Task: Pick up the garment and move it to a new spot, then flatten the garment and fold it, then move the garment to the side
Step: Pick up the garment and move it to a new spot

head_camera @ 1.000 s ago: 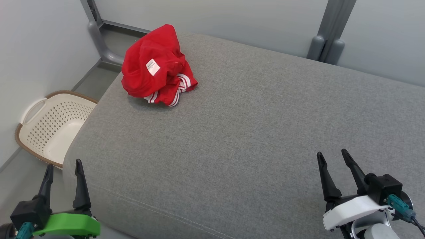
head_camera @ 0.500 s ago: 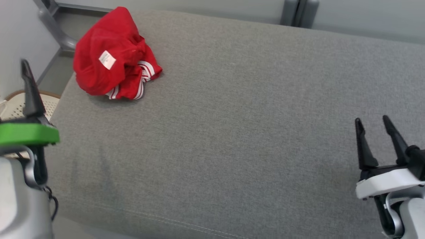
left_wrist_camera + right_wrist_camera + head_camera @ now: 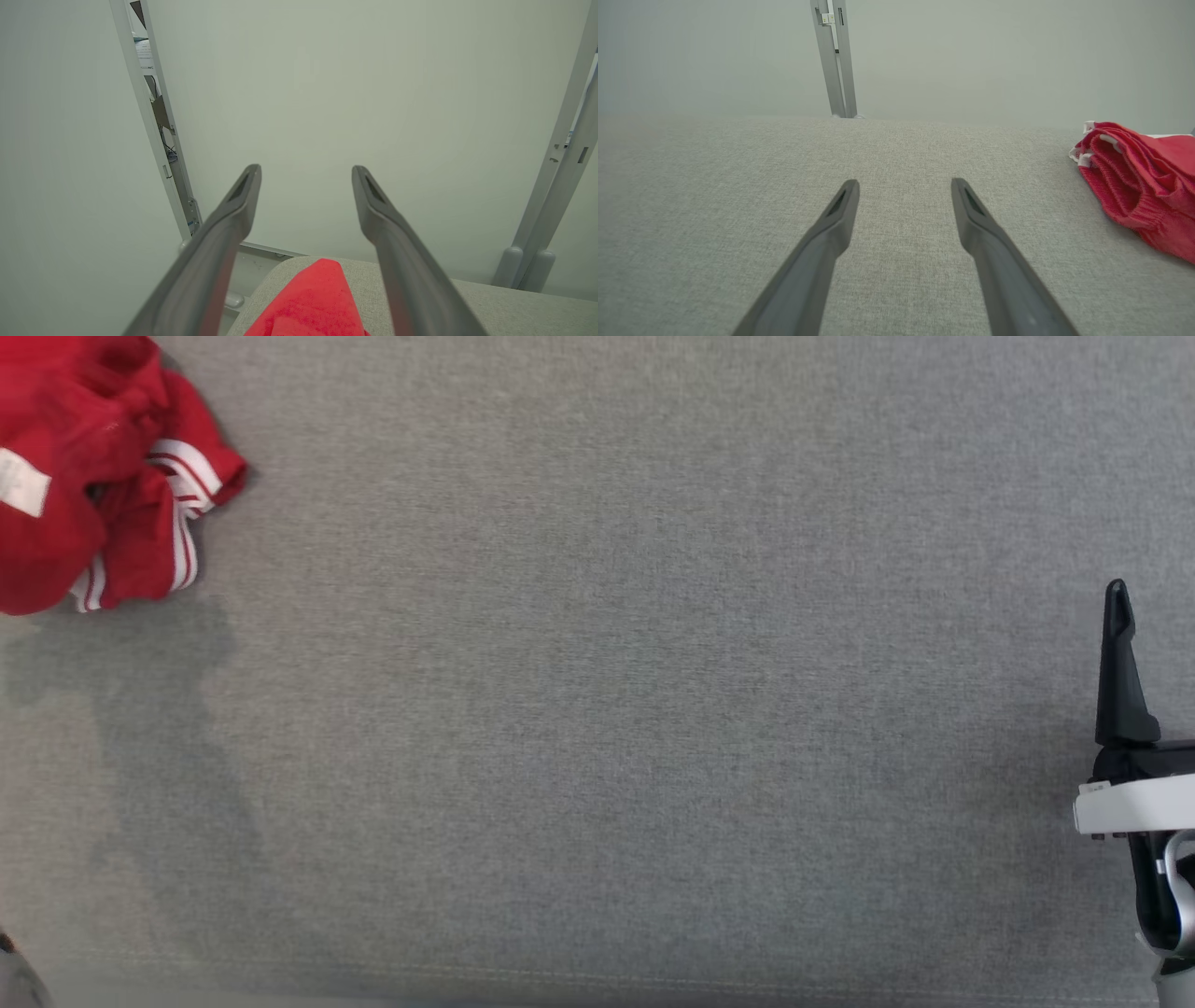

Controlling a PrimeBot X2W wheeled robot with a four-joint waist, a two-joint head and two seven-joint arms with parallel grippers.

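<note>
left gripper [image 3: 306,170]: in your left wrist view its two long dark fingers are spread wide with nothing between them, raised above the garment and aimed at the pale wall [image 3: 299,93].
right gripper [image 3: 904,183]: also spread wide and empty. your right wrist view has its fingers over bare cushion. the head view shows one dark finger at the right edge of the frame.
garment: the crumpled red garment with white-striped trim [image 3: 93,476] lies bunched at the upper left of your head view, with a white label at the left edge.
garment vs grippers: you see it at the bottom centre of the left wrist view, and at the right edge of the right wrist view, well apart from those fingers.
surface: a grey woven fabric cushion [image 3: 597,709], with a stitched seam along the bottom of the head view.
background: a grey metal post [image 3: 836,56] stands at the top centre of your right wrist view.
</note>
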